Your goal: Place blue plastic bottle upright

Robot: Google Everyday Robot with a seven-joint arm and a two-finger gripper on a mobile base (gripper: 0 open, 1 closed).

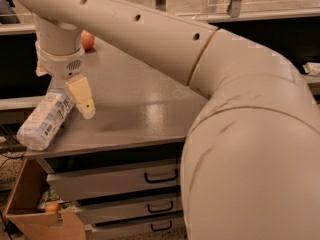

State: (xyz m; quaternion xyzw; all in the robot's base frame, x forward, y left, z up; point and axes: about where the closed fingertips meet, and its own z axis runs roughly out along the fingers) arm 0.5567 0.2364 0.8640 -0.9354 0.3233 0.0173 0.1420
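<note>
The blue plastic bottle (44, 120) lies on its side at the left edge of the grey table (145, 109), its base hanging over the corner. It is clear, with a white printed label. Its cap end points up and back and is hidden behind my gripper's wrist. My gripper (80, 96) hangs from the cream arm right over the bottle's upper end, touching or nearly touching its right side.
A red apple (87, 40) sits at the table's back left, behind my wrist. My big cream arm (240, 134) covers the right half of the view. Drawers (150, 176) with black handles are under the table. An open cardboard box (30, 211) stands on the floor at the lower left.
</note>
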